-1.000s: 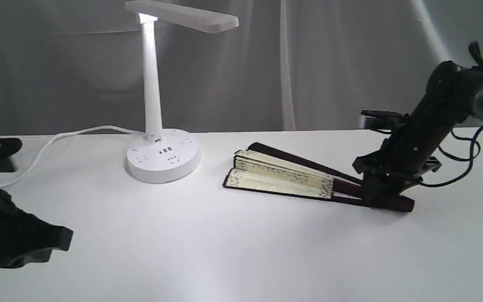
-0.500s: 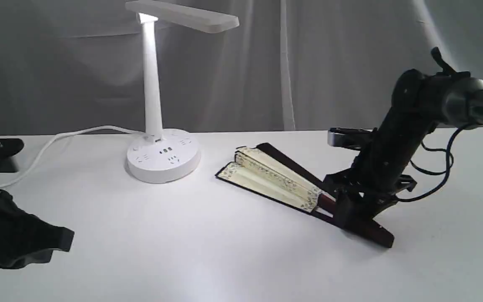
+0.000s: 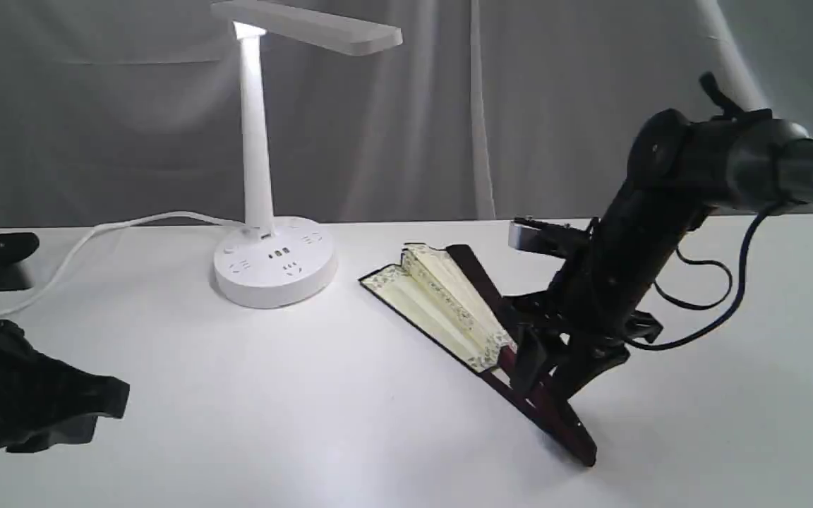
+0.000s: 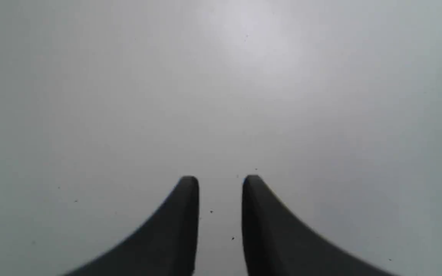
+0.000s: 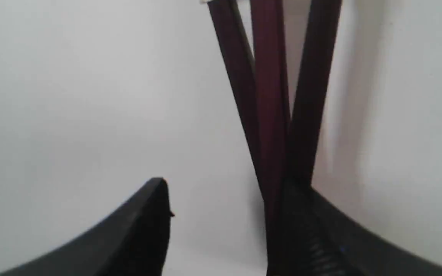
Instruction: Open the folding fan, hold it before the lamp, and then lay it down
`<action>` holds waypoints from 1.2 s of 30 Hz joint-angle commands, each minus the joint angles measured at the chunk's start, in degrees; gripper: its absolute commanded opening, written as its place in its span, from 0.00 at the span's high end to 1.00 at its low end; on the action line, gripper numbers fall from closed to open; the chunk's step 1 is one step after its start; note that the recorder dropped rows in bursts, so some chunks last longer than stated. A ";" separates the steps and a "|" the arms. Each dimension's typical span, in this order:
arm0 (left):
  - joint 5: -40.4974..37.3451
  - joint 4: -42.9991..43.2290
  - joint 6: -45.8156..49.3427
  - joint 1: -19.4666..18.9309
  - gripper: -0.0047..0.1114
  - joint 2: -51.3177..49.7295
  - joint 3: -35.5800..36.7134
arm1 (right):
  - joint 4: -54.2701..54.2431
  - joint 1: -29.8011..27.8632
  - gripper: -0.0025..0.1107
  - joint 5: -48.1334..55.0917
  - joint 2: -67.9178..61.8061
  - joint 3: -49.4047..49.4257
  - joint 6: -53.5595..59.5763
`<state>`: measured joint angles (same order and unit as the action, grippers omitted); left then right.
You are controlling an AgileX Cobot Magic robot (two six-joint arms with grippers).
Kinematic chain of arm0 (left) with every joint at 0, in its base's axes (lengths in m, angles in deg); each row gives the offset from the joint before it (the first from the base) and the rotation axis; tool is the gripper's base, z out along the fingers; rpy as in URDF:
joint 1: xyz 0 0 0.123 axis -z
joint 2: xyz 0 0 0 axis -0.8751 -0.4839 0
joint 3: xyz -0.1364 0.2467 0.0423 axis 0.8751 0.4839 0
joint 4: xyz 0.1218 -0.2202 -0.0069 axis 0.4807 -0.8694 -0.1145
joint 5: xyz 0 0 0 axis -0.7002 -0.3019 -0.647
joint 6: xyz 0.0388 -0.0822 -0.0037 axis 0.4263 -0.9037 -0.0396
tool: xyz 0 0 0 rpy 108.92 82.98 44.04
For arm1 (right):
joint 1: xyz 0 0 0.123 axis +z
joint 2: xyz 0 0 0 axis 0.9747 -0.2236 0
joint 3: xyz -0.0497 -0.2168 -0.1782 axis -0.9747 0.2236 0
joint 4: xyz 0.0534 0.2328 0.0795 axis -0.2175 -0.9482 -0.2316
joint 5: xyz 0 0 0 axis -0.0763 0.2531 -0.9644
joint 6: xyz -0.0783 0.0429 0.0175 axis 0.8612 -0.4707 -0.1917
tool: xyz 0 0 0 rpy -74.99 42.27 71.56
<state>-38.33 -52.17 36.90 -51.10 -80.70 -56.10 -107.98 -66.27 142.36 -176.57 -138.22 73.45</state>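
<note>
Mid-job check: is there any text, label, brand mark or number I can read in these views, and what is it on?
"PIPER": faint pale lettering on the grey link of the right arm, exterior view, barely legible.
Folding fan: only the patterned border of the leaf shows, no readable characters.
Lamp: sockets on the base, any markings too small to read.
Both wrist views: no text.

Right gripper on the folding fan ribs, fan barely spread on the table.
Fan lies diagonal: cream leaf end far-left, near the lamp base, dark pivot end near-right. Right gripper is down over the dark ribs just past the leaf; grip not resolvable here. Lamp upright at far left, glow at stem top, white cord running left. Left gripper at near-left edge, well apart from the fan.
</note>
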 commanded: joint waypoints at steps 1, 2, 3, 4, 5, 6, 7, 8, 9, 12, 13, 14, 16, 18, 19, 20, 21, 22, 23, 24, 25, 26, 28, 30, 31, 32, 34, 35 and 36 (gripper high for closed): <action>-0.35 -2.89 2.47 0.31 0.78 -0.03 -0.42 | -0.19 -0.87 0.57 -0.06 1.58 0.29 -0.09; -0.76 -4.21 3.67 0.31 0.78 -0.03 -0.42 | -0.40 -1.52 0.57 -0.06 1.90 0.29 -0.09; -1.06 -5.42 4.62 0.31 0.78 -0.03 -0.42 | -0.57 -2.22 0.57 -0.06 2.40 0.29 -0.09; -1.23 -7.23 5.76 0.31 0.78 -0.03 -0.42 | -0.73 -2.76 0.57 -0.06 2.56 0.29 -0.09; -1.21 -9.36 7.48 0.31 0.78 -0.03 -0.42 | -0.88 -3.25 0.57 -0.06 2.87 0.29 -0.09; -1.21 -12.11 9.97 0.31 0.78 -0.03 -0.42 | -1.01 -4.11 0.57 -0.06 2.96 0.29 -0.09; -0.97 -14.49 12.08 0.31 0.78 -0.03 -0.42 | -1.36 -4.70 0.57 -0.06 3.11 0.29 -0.09; -0.50 -17.33 14.58 0.31 0.78 -0.03 -0.42 | -2.09 -5.49 0.57 -0.06 3.11 0.29 -0.19; 0.18 -19.69 16.57 0.31 0.78 -0.03 -0.42 | -4.10 -6.33 0.57 -0.06 3.11 0.29 -0.32; 2.45 -22.03 18.34 0.31 0.78 -0.03 -0.42 | -15.86 -8.84 0.57 -3.00 2.63 0.29 3.31; 2.94 -21.98 18.34 0.31 0.78 -0.03 -0.42 | -20.49 -9.48 0.57 -3.72 2.12 0.29 4.15; 3.39 -21.86 18.34 0.31 0.78 -0.03 -0.42 | -24.20 -10.04 0.57 -4.23 1.61 0.29 5.16; 4.26 -20.60 18.34 0.31 0.78 -0.03 -0.42 | -31.39 -10.95 0.57 -4.76 -0.29 0.29 7.31; 4.28 -18.68 17.84 0.31 0.78 -0.03 -0.84 | -33.42 -11.32 0.57 -5.04 -2.00 0.29 7.94; 3.99 -18.26 17.80 0.31 0.78 -0.18 -1.06 | -34.17 -11.32 0.57 -5.30 -3.01 0.29 9.32; 3.33 -17.86 17.55 0.31 0.78 -0.65 -1.91 | -34.39 -11.32 0.57 -5.62 -3.72 0.29 10.63; 2.80 -17.86 17.55 0.31 0.78 -1.19 -2.67 | -34.51 -11.32 0.57 -6.44 -4.53 0.29 11.95; 1.87 -17.86 17.33 0.31 0.78 -1.99 -3.75 | -34.78 -11.32 0.57 -7.13 -5.31 0.29 13.67; 0.80 -17.86 16.65 0.31 0.78 -3.05 -4.97 | -34.87 -11.32 0.57 -7.64 -5.61 0.29 14.63; -0.28 -17.86 16.17 0.31 0.78 -4.20 -6.16 | -34.87 -11.32 0.57 -8.46 -6.10 0.29 15.14; -1.11 -17.86 16.17 0.31 0.78 -5.13 -7.06 | -34.87 -11.32 0.57 -9.67 -6.35 0.29 15.14; -2.04 -17.86 16.17 0.31 0.78 -6.49 -8.30 | -34.87 -11.32 0.57 -11.16 -6.64 0.29 15.24; -2.62 -17.86 16.17 0.31 0.78 -8.11 -9.55 | -35.81 -11.32 0.57 -13.16 -7.18 0.29 15.24; -3.05 -17.86 16.17 0.31 0.78 -9.81 -10.55 | -36.89 -11.32 0.57 -14.53 -8.01 0.29 15.24; -3.33 -17.86 16.17 0.31 0.78 -10.61 -10.82 | -37.87 -11.32 0.57 -14.62 -8.24 0.29 15.24; -3.45 -17.86 16.17 0.31 0.78 -10.87 -10.93 | -38.59 -11.32 0.57 -14.62 -8.82 0.29 15.24; -3.45 -17.86 16.17 0.31 0.78 -11.55 -10.93 | -40.68 -11.32 0.57 -14.31 -9.69 0.29 15.24; -3.45 -17.86 16.17 0.41 0.78 -11.83 -10.93 | -41.91 -11.32 0.57 -14.05 -10.13 0.29 15.24; -3.45 -17.86 16.17 0.53 0.78 -11.95 -10.93 | -43.37 -11.32 0.57 -13.81 -10.51 0.29 15.38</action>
<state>-41.57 -70.23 53.75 -50.94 -92.40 -66.63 -148.32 -77.23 128.46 -186.75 -138.22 88.15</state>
